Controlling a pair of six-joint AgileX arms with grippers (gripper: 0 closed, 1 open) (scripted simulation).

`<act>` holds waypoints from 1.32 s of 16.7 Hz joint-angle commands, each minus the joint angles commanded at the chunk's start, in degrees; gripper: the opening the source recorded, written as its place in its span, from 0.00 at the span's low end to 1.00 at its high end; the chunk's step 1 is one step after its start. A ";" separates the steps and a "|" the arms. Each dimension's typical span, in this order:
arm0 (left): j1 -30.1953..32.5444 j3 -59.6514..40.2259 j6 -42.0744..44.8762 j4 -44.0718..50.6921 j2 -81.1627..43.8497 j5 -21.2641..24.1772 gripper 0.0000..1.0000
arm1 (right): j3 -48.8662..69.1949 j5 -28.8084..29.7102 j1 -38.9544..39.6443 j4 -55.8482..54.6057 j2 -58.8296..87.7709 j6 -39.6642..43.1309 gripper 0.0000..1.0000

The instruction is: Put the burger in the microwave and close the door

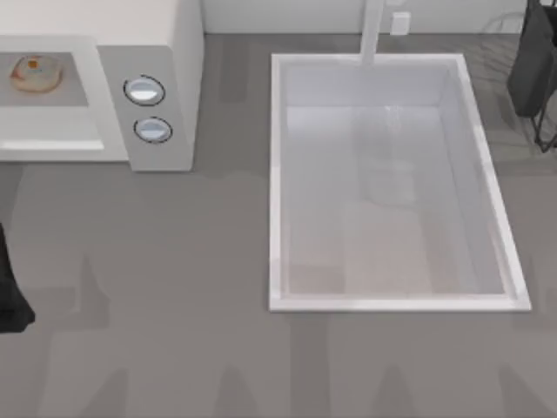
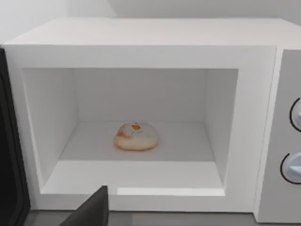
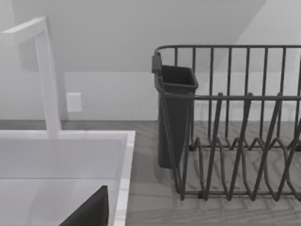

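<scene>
The left gripper (image 2: 89, 209) hangs just in front of the microwave (image 2: 141, 42)'s open cavity, and I cannot tell whether its claw is open or closed. Farther in, the burger (image 2: 136, 136) sits on the middle of the cavity floor, touching neither wall. The right arm (image 1: 533, 61) is parked well to the microwave's right, beyond the sink (image 1: 277, 174), beside the dish rack (image 3: 235, 127).

Matt microwave (image 2: 141, 42) (2 glossy knobs (image 1: 144, 90)).
</scene>
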State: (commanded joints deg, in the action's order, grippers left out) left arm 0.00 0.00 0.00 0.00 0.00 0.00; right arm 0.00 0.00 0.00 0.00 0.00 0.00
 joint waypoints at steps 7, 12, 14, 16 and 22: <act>0.00 0.00 0.00 0.00 0.00 0.00 0.55 | 0.00 0.00 0.00 0.00 0.00 0.00 1.00; 0.00 0.00 0.00 0.00 0.00 0.00 0.17 | 0.00 0.00 0.00 0.00 0.00 0.00 1.00; 0.00 0.00 0.00 0.00 0.00 0.00 0.02 | 0.00 0.00 0.00 0.00 0.00 0.00 1.00; 0.00 0.00 0.00 0.00 0.00 0.00 0.00 | 0.00 0.00 0.00 0.00 0.00 0.00 1.00; 0.00 0.00 0.00 0.00 0.00 0.00 0.00 | 0.00 0.00 0.00 0.00 0.00 0.00 1.00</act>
State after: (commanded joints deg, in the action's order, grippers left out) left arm 0.00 0.00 0.00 0.00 0.00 0.00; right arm 0.00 0.00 0.00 0.00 0.00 0.00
